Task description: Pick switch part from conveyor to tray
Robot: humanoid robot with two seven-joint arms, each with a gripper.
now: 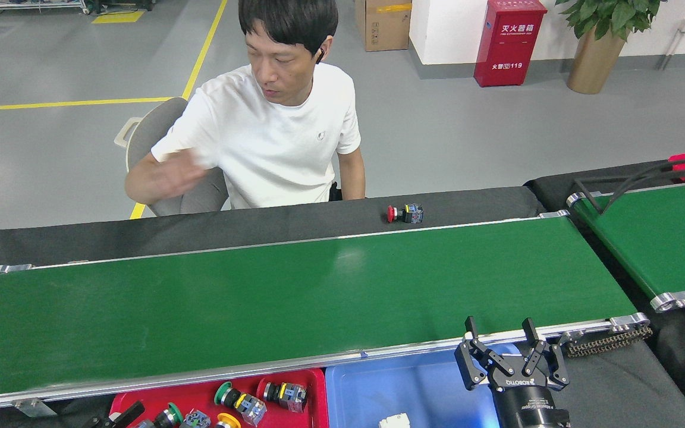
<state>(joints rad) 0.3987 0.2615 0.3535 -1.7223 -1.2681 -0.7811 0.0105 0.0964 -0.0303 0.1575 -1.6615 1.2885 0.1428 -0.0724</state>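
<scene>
A: Switch part [405, 213], red-capped, lies on the black tabletop [200, 229] just beyond the far rail of the bare green conveyor [295, 297].

B: Right claw [509, 351] hangs spread wide over the blue tray [402, 386]. The left claw [118, 416] barely shows beside the red tray [313, 380]; I can't tell its state.

Two trays [313, 380] [414, 386], two belts [295, 297] [663, 232], one person [277, 131].
</scene>
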